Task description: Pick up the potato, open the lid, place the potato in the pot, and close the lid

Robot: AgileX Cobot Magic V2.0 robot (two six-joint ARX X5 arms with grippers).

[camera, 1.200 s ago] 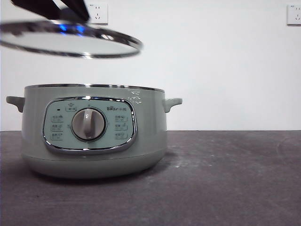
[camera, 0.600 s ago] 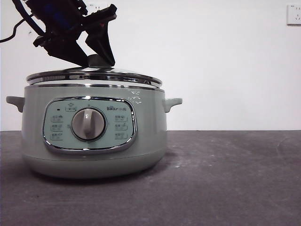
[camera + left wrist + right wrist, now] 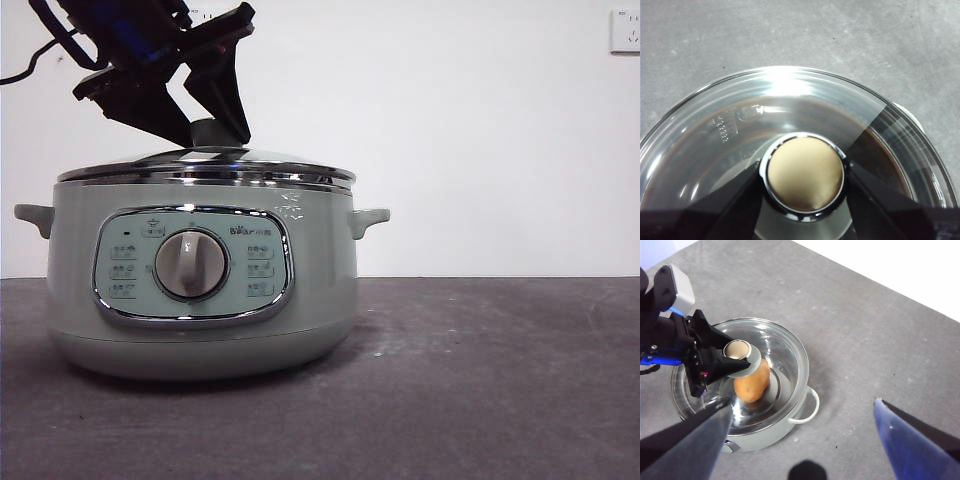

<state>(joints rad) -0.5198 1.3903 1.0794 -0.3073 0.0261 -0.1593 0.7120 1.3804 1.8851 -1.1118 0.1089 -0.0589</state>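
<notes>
The sage-green pot (image 3: 200, 290) stands at the left of the table, its dial facing the front view. The glass lid (image 3: 205, 165) lies level on the pot's rim. My left gripper (image 3: 215, 138) comes down from above and is shut on the lid's knob (image 3: 805, 172), one jaw on each side. The right wrist view shows the potato (image 3: 752, 382) lying inside the pot (image 3: 755, 440) under the lid (image 3: 785, 355). My right gripper (image 3: 802, 404) is open and empty, high above the table beside the pot.
The dark grey table (image 3: 480, 380) stretches to the right of the pot. A white wall with a socket (image 3: 625, 30) stands behind. The pot's side handle (image 3: 810, 405) sticks out toward my right arm.
The lid came down from the air at the upper left onto the pot and now sits level on the rim. The left gripper came down with it.
</notes>
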